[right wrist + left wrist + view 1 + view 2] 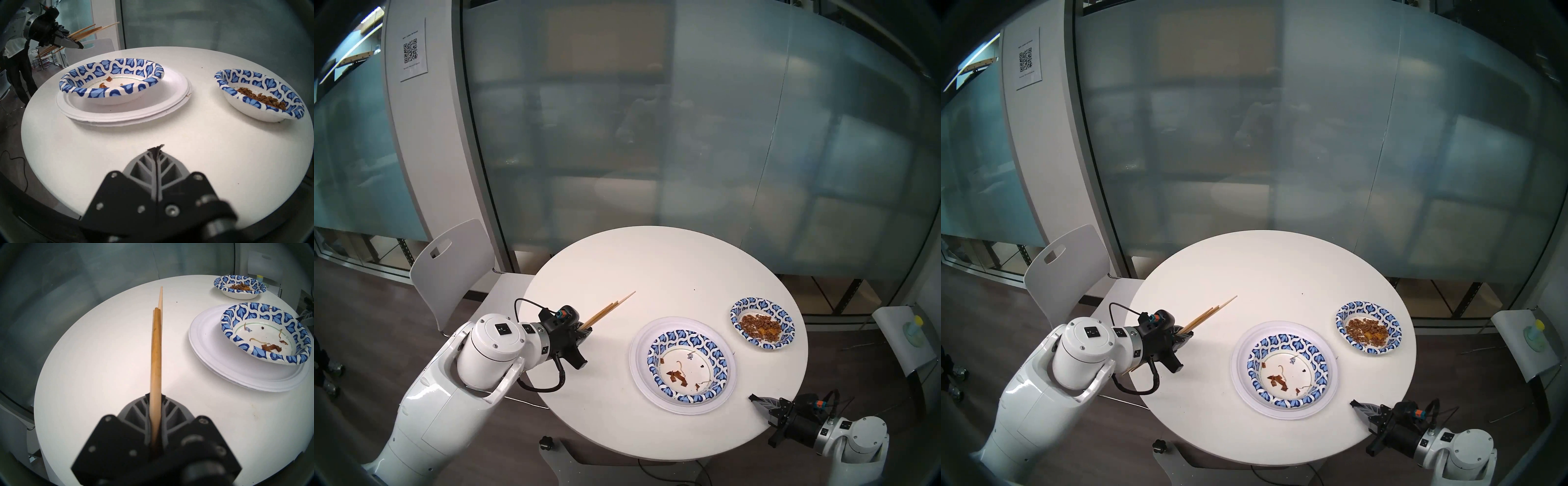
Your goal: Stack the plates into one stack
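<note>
Head view: three plates stacked, left fingers clamp chopsticks, right fingers closed empty; next, the right must open for the far bowl.

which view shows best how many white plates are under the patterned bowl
The right wrist view: it looks low across the table, so the white plates show layered rims under the patterned bowl. The left wrist view shows fainter edges. Both head views look down and show one white ring.
</note>
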Tool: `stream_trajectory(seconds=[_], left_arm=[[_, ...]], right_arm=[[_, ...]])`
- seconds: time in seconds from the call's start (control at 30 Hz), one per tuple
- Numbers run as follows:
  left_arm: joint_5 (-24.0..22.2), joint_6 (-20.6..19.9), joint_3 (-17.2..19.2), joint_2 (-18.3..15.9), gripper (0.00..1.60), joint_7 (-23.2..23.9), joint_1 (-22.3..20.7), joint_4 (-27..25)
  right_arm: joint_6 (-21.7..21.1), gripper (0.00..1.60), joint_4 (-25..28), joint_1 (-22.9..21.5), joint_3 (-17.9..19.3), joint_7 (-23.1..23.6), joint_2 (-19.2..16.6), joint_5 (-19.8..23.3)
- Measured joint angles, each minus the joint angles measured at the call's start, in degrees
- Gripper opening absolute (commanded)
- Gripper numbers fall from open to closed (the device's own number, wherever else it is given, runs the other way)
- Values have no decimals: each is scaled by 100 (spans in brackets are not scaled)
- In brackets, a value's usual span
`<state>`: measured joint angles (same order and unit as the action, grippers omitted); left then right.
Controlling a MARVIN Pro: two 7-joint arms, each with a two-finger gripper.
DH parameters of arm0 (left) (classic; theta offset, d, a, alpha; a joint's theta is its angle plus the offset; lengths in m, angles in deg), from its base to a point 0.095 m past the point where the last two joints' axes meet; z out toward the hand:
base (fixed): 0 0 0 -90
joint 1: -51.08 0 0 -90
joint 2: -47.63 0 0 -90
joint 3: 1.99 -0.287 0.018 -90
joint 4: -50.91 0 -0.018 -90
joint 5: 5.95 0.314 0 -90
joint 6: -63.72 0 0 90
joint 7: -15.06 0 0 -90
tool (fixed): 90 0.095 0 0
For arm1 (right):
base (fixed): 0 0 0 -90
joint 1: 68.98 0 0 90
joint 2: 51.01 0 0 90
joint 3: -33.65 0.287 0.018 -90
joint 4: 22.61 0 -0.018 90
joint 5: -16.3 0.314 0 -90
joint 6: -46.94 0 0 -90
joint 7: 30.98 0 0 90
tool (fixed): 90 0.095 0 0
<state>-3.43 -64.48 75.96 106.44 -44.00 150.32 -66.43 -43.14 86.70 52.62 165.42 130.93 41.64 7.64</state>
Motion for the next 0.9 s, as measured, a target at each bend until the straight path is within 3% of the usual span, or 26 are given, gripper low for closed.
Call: stream_trajectory(seconds=[0.43, 0.9], left_arm=[[-35, -66, -84, 62, 0, -105, -10, -17], [-79, -141, -13, 70, 0, -180, -28, 15]], right_arm=[[245, 0, 91, -231, 267, 78, -183, 162], [-21, 0, -552, -1022, 334, -19, -772, 222]])
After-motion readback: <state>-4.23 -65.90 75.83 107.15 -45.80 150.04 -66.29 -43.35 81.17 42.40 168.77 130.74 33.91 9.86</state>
